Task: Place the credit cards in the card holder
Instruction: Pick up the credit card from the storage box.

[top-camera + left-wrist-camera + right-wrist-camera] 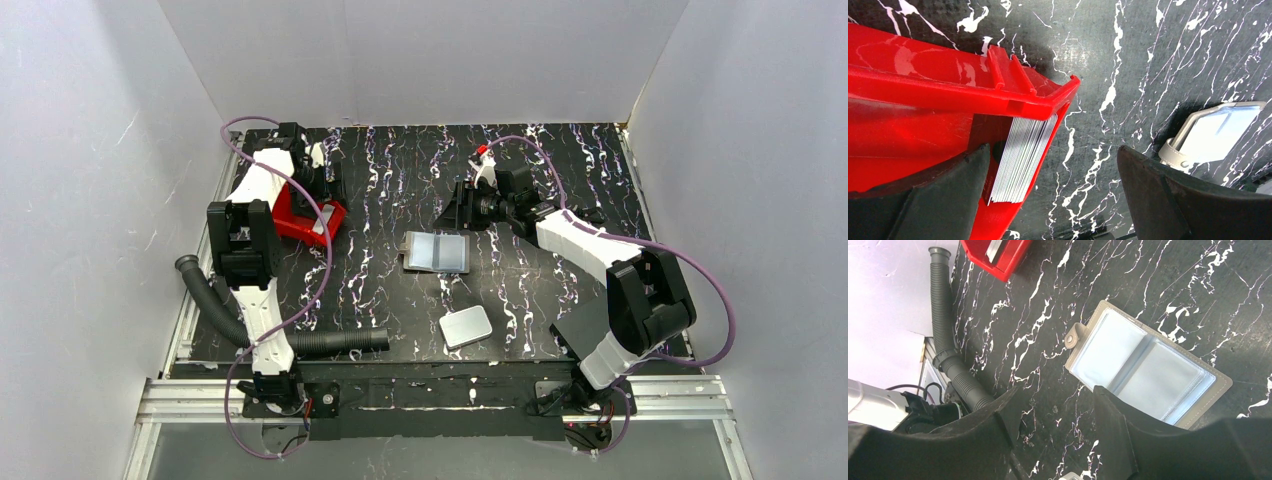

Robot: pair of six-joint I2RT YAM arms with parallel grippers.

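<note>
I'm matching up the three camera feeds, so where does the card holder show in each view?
Top external: the card holder lies open mid-table, between the two arms.
Left wrist: the card holder is at the right edge, its lower part hidden.
Right wrist: the card holder lies open, centre-right.
Shared landmark: the red tray, large at left in the left wrist view, and at the top edge in the right wrist view.

the red tray (998, 92) walls in the upright credit cards (1023, 160); bare table (390, 190) lies all round the open card holder (437, 252).
</note>
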